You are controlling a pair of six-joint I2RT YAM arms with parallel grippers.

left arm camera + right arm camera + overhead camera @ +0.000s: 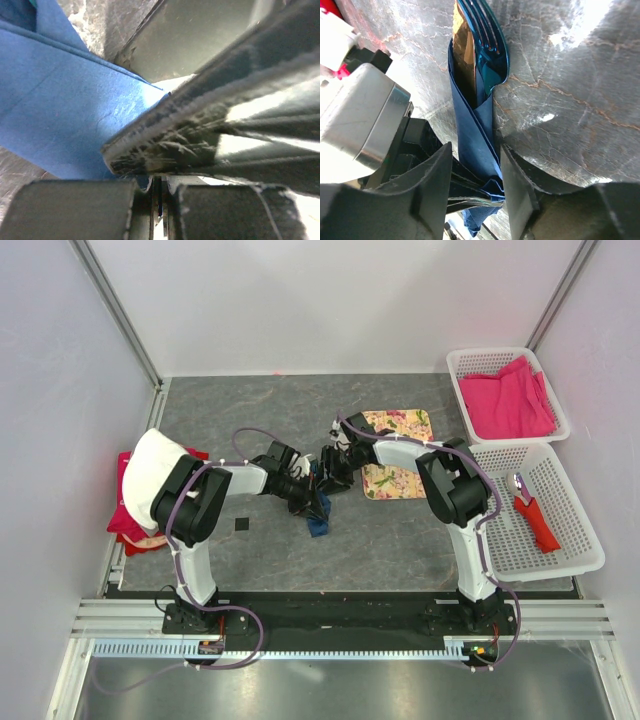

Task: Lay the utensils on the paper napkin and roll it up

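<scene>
Grey marbled table (400,540) carries a floral cloth mat (405,425). Right of the mat, two white plastic mesh baskets (575,515); left of it, a dark-blue paper napkin (318,527), small black square (241,526), red cloth heap (125,525).

Pink cloth (505,398) in far basket (492,353) (utensils rolled in red napkin (535,515) in near basket (570,500))

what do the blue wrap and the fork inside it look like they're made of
Napkin: matte blue paper, by its sharp creases and folded edges. Fork: glossy blue, mirror-like glints; coated metal or shiny plastic, can't tell which.
</scene>
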